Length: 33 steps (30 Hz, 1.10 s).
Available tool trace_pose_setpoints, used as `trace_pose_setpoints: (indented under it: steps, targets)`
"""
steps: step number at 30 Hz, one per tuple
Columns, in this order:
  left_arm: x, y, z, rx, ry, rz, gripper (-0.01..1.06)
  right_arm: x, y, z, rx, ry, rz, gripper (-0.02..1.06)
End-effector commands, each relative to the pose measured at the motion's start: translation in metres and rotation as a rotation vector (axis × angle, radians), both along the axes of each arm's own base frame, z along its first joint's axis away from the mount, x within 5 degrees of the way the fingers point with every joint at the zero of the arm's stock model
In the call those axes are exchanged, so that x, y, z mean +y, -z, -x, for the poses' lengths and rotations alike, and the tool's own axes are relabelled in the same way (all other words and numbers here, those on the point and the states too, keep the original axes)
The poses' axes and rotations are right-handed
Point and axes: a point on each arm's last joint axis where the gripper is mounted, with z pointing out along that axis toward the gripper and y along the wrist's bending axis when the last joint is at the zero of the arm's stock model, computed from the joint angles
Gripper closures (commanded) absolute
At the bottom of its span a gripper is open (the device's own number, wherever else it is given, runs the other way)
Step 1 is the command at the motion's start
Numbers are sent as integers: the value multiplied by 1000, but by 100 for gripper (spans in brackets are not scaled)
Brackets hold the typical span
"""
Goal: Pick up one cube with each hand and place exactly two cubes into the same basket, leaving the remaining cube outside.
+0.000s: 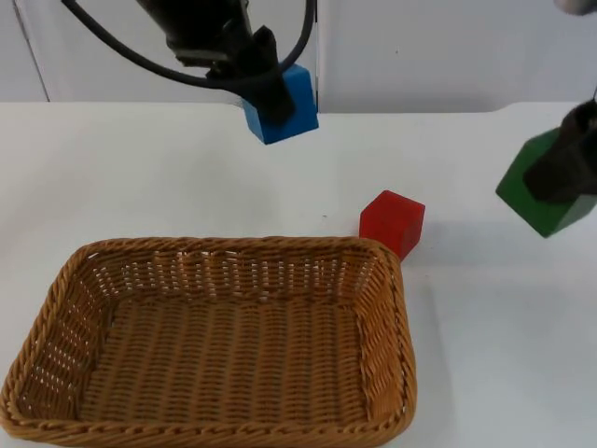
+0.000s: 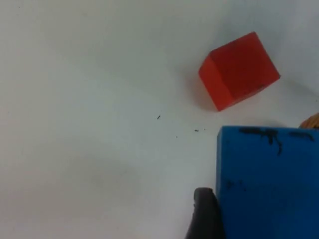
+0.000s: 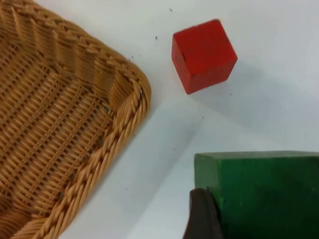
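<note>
Wicker, woven and tan, makes up the largest thing on the white table top (image 1: 485,355): a rectangular basket (image 1: 65,280) lying nearest the camera in the top view, its floor bare of cubes. Next in size come the two black arms. The left gripper (image 1: 266,89) hangs above the table beyond the basket's far rim, clamped on a blue foam cube (image 1: 297,105); in the left wrist view a black fingertip presses the blue cube's side. The right gripper (image 1: 562,168) hangs off to the basket's right, well apart from it, clamped on a green foam cube (image 1: 524,191), held tilted. Smallest is a red foam cube (image 1: 392,222), which rests on the table just beside the basket's far right corner, apparently not touching the rim.

Both picks appear done, so the step in hand is carrying the two held cubes over the basket. To do it well, each arm should likely keep its cube high enough to pass the raised wicker rim, and the right arm would do best to swing clear of the red cube so that it stays outside. Release looks safest low over the basket's middle, with the two cubes set apart so that neither bounces out nor knocks the other.
</note>
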Motion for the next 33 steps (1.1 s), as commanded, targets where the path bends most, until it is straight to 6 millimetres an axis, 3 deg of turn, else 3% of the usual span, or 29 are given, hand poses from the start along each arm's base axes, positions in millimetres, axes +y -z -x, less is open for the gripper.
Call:
trace_pose_setpoints:
  steps: [1, 7, 24, 33]
  targets:
    - [-1, -11, 5, -4, -9, -3, 105, 2, -10, -1, -7, 8, -17, 105]
    - [0, -15, 15, 13, -14, -32, 105, 4, -17, -3, -16, 18, -32, 105]
    - [27, -22, 80, -44, -128, -36, 105, 3, -15, -1, 22, 24, -23, 105]
    - [39, -35, 101, -66, -217, -47, 105, 6, -24, -2, 46, 28, -48, 105]
